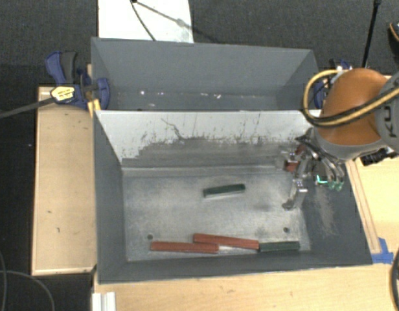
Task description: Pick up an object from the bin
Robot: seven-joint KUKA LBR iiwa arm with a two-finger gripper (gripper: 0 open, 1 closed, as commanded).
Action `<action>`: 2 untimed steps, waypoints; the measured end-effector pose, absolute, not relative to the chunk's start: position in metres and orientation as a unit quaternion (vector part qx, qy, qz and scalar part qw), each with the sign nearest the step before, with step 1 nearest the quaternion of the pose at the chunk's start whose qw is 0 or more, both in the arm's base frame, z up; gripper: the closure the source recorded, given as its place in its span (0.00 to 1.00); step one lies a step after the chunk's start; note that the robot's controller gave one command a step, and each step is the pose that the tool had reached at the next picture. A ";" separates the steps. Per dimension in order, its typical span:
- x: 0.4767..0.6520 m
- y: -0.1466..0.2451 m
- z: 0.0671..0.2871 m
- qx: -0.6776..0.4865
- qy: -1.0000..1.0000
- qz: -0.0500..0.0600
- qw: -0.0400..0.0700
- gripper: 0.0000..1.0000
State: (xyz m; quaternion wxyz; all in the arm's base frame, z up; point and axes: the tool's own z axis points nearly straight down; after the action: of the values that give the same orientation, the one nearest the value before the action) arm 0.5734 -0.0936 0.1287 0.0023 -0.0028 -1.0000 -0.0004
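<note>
The gripper [291, 201] hangs low at the right of the bin [186, 141], over bare floor close to the right wall. I cannot tell whether it is open or closed, and a red-brown piece shows at its fingers. Next nearest to it is a dark green stick [279, 245] at the lower right, in line with two red-brown sticks [225, 241] along the lower edge, probably slid against that wall. Another green stick [223, 190] lies alone mid-frame, likely the easiest pick. No writing can be read on any of them
</note>
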 end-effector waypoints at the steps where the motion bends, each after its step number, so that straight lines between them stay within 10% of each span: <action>1: 0.572 -0.043 0.072 0.048 -0.999 -0.002 0.001 0.00; 2: 0.589 0.010 0.071 0.007 -1.000 -0.002 -0.003 0.00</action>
State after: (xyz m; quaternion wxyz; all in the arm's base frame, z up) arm 0.5893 0.0097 0.0707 -0.0030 0.0075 -1.0000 -0.0016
